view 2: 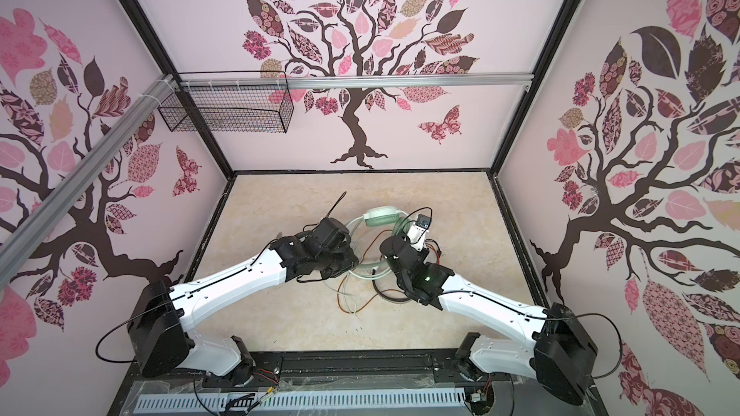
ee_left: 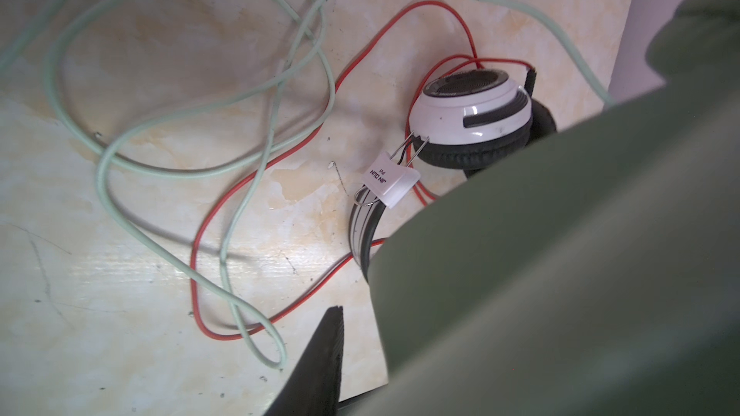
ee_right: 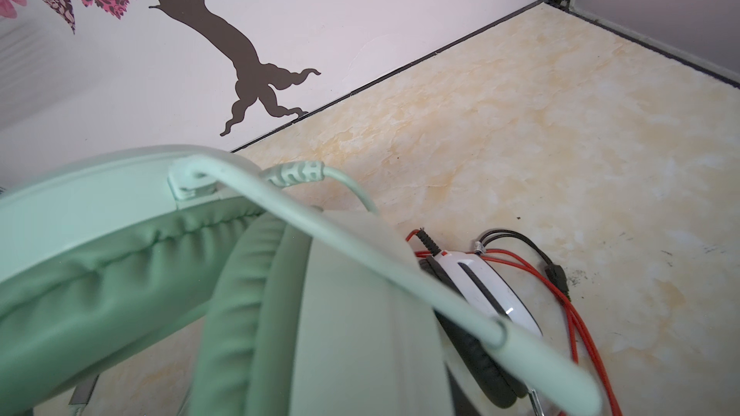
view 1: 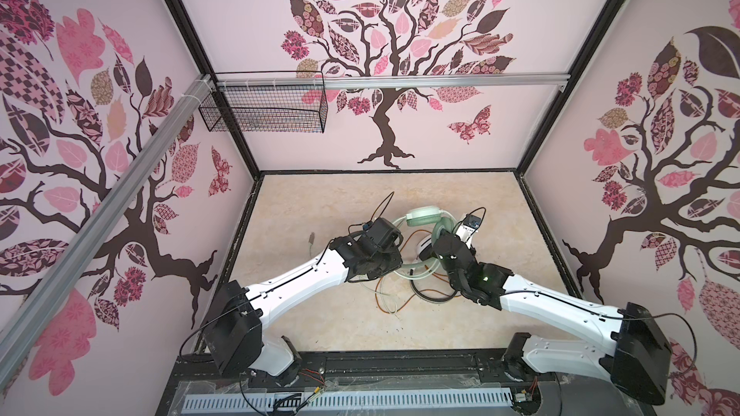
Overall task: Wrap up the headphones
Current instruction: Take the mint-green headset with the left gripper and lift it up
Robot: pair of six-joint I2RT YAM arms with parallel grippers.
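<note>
The mint-green headphones (view 1: 423, 216) are held up off the table between both arms, above the white-and-black headphones (view 1: 423, 248). My right gripper (view 1: 448, 248) is on the mint pair; in the right wrist view a mint ear cup (ee_right: 352, 314) fills the space between the jaws and hides the fingers. My left gripper (view 1: 376, 250) sits over the mint band. In its wrist view one black finger (ee_left: 326, 354) shows beside a blurred green mass (ee_left: 540, 274) that hides the other finger. The white cup (ee_left: 472, 114), red cord (ee_left: 200, 242) and pale green cord (ee_left: 104, 178) lie loose on the table.
A black wire basket (view 1: 268, 110) hangs on the back wall at the left, below a metal rail. A small plug (view 1: 311, 238) lies on the table left of the left arm. Patterned walls close the table on three sides.
</note>
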